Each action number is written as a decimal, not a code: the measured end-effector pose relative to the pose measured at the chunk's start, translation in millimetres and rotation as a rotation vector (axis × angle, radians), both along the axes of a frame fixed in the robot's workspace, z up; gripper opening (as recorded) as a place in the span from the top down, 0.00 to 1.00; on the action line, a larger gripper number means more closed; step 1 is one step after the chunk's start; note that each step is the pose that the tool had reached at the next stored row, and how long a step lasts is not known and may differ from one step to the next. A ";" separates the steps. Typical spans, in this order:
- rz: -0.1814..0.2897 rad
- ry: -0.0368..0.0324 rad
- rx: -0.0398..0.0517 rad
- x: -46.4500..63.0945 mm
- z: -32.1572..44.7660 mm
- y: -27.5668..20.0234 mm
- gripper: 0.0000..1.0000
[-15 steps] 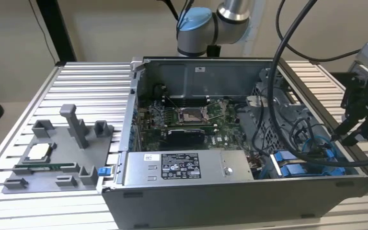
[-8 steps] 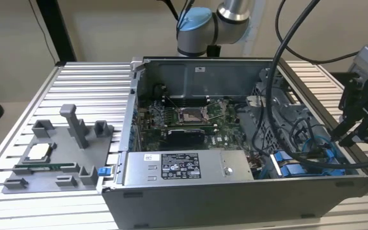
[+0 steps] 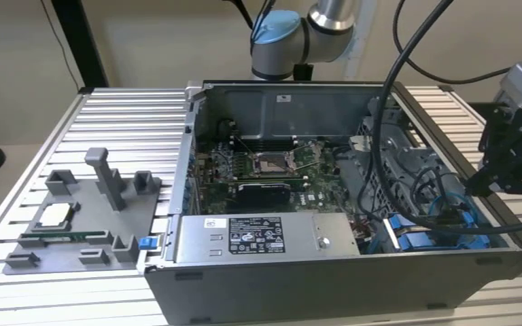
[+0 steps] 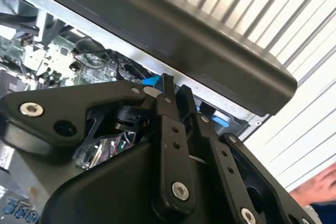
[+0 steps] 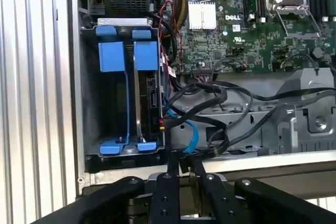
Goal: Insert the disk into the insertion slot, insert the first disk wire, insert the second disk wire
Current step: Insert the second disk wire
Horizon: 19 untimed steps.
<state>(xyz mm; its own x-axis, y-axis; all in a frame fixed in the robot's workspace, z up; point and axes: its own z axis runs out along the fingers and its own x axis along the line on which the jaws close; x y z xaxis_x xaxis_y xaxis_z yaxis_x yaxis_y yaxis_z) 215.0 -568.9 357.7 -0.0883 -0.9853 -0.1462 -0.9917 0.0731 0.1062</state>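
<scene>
The insertion slot [image 5: 113,100] is a grey bay with blue rails in the corner of the open computer case; in the exterior view the insertion slot [image 3: 421,239] is at the case's front right. The disk [image 5: 151,98] stands on edge inside it, in a blue frame, its dark connector end facing the wires. Black wires [image 5: 220,100] and a blue wire [image 5: 191,135] hang loose beside that end; I cannot tell if any is plugged in. My gripper [image 5: 184,165] hovers over the case wall by the bay, shut and holding nothing. It also appears as my gripper [image 3: 480,185] and my gripper [image 4: 175,92].
The motherboard [image 5: 247,35] fills the case floor, with a silver power-supply box [image 3: 266,238] along the front wall. A grey fixture plate [image 3: 79,224] lies on the ribbed table at the exterior view's left. A person's hand [image 4: 317,186] is near the table edge.
</scene>
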 end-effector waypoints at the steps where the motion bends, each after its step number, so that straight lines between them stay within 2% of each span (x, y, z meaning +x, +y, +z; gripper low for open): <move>1: -0.003 0.0000 0.0099 0.0 -0.1 0.0 0.00; 2: -0.005 -0.0001 0.0151 0.1 -0.1 0.0 0.00; 4: -0.007 0.0000 0.0185 0.0 0.1 -0.1 0.00; 5: -0.007 -0.0001 0.0192 0.0 0.0 -0.2 1.00; 10: -0.008 -0.0001 0.0236 0.0 1.1 -0.6 1.00; 14: -0.008 -0.0001 0.0303 -2.4 14.4 -0.6 1.00; 19: -0.008 -0.0016 0.0494 -12.8 25.4 -1.0 1.00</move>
<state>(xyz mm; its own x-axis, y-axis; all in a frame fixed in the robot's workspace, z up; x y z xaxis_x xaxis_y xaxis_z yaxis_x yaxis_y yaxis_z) 202.2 -569.8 383.2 -0.0955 -0.9762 -0.1948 -0.9913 0.0754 0.1083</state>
